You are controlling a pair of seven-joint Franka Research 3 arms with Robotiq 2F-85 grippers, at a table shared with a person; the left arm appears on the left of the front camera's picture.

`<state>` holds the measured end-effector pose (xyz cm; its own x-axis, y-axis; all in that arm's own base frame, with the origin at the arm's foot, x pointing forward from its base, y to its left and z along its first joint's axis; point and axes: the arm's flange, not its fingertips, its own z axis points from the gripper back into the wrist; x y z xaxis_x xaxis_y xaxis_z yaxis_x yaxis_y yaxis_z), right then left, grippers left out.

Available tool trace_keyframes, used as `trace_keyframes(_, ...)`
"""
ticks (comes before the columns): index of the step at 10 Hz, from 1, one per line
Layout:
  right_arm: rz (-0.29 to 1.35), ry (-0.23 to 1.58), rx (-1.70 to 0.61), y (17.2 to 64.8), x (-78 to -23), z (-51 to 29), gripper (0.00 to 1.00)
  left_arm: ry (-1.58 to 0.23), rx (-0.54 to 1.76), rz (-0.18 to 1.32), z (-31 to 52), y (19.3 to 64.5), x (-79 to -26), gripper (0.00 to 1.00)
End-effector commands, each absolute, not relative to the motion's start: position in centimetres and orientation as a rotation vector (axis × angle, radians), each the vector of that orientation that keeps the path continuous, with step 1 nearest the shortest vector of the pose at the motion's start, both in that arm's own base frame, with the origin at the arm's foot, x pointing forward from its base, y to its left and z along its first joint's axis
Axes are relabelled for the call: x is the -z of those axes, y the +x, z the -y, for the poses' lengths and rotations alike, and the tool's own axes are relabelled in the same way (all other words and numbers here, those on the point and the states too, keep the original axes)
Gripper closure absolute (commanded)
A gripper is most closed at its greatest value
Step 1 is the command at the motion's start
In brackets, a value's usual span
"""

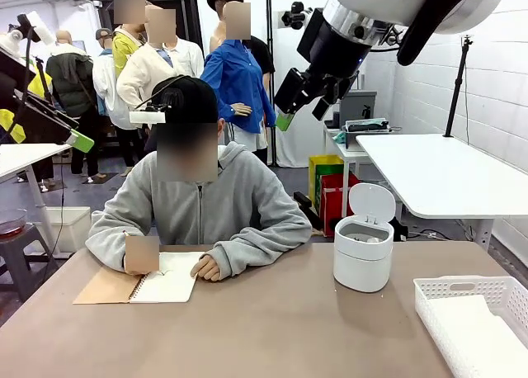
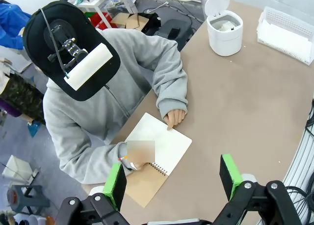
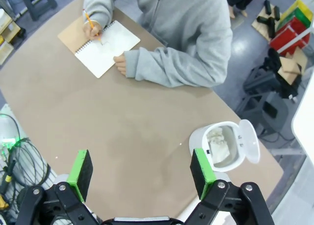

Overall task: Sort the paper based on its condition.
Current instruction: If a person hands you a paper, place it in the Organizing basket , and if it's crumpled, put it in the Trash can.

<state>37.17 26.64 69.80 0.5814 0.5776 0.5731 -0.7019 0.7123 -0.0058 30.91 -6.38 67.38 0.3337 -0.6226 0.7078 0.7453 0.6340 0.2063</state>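
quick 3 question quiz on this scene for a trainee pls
1. True or false: the lid of the bin is shut.
2. What lies in the bin? A) a paper wad B) a cup C) a spoon
3. Fill in: the person is writing in a ____.

Key: 1 false, the lid stands open. 2 A. 3 notebook.

readable text: none | labels, brands, numbers: none | notebook [image 3: 105, 45] page: too small to tell
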Motion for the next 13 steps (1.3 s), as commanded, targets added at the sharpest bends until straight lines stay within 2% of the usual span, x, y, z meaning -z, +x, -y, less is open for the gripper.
trace_keyframes(1,0.576,0.251,-0.768,37.4,-70.2,-26.1,0.00,-0.155,0.917,0.821,5.7,31.8,-67.8,0.00)
trace_keyframes(5,0.629,0.247,-0.781,36.0,-69.5,-25.3,0.00,-0.244,0.960,0.824,5.3,32.9,-67.6,0.00)
trace_keyframes(6,0.635,0.256,-0.777,36.2,-69.0,-24.6,0.00,-0.170,0.896,0.831,5.8,32.3,-67.3,0.00)
trace_keyframes(13,0.596,0.233,-0.751,37.0,-68.3,-23.7,0.00,-0.170,0.896,0.831,5.8,32.3,-67.3,0.00)
